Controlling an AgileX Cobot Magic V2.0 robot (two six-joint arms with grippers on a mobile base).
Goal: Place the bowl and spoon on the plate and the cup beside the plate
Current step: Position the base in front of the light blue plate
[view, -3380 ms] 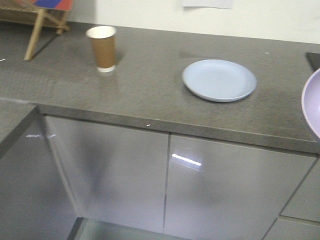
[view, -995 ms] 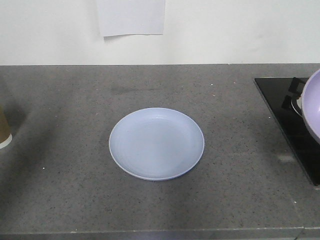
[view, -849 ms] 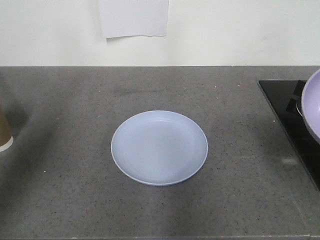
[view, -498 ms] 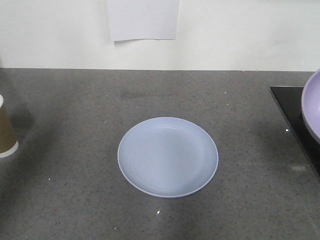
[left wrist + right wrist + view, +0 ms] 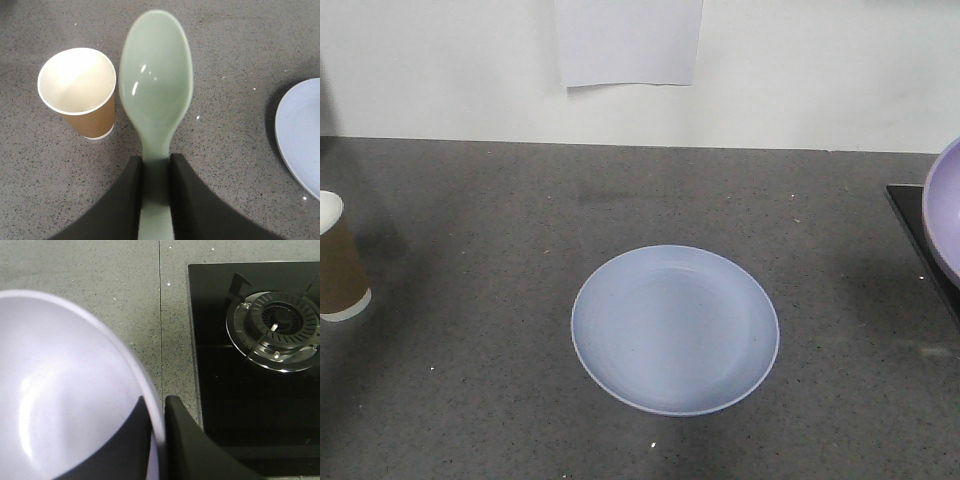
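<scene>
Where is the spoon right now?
The spoon is gripped by its handle in the left tool; in the left wrist view the cup sits just left of it and the plate farther right.

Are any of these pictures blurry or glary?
Left wrist view: the spoon has a soft tip and small white glints. Right wrist view: the bowl is blurred, the burner sharp. Front view: even light, soft shadow beside the cup.
</scene>
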